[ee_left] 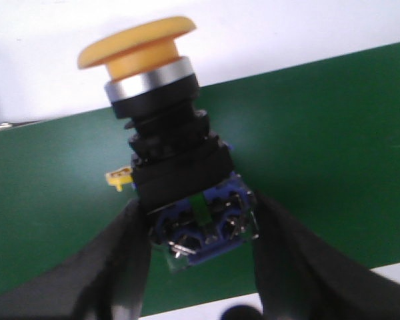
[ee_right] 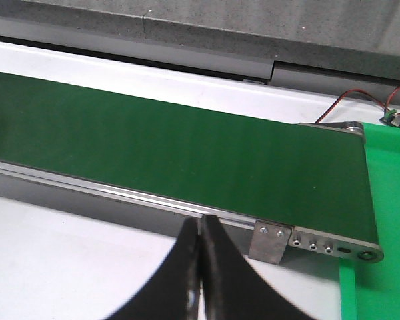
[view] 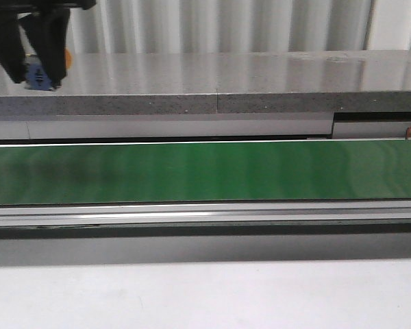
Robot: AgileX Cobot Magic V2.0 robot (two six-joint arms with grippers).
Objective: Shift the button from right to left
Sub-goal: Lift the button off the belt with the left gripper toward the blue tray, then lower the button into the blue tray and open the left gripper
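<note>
**Button held high at the far left, over the belt line**

Green belt (view: 205, 171) runs the full width of the front view, framed by a silver rail (view: 205, 216) on its near side and a grey speckled ledge (view: 192, 103) behind it, with pale corrugated wall above. A white table (view: 205, 295) fills the foreground.

At the upper left corner of the front view, the left gripper (view: 38, 65) hangs above the ledge, black and partly cut off by the frame edge. Between its fingers sits the button (view: 40, 74); only a bit of blue body and a sliver of orange cap show there. The left wrist view makes it plain: the button (ee_left: 167, 153) is clamped by its blue-grey block at the base, one black finger (ee_left: 120, 267) pressed on each side. Its black collar and silver ring rise from the block, and the orange-yellow cap tilts away from the fingers. A small yellow tab sticks out of the collar's side. Beneath it lies the belt (ee_left: 320, 167), the button being clear of the surface.

The right gripper (ee_right: 200, 267) shows only in its own wrist view, its two black fingers pressed together with nothing between them. It hovers over the white table near the belt's (ee_right: 187, 147) end, where a metal bracket (ee_right: 270, 241) and roller plate sit. Beyond that end lies a bright green mat (ee_right: 387, 173), and red and black wires (ee_right: 350, 100) run to a small connector.
</note>
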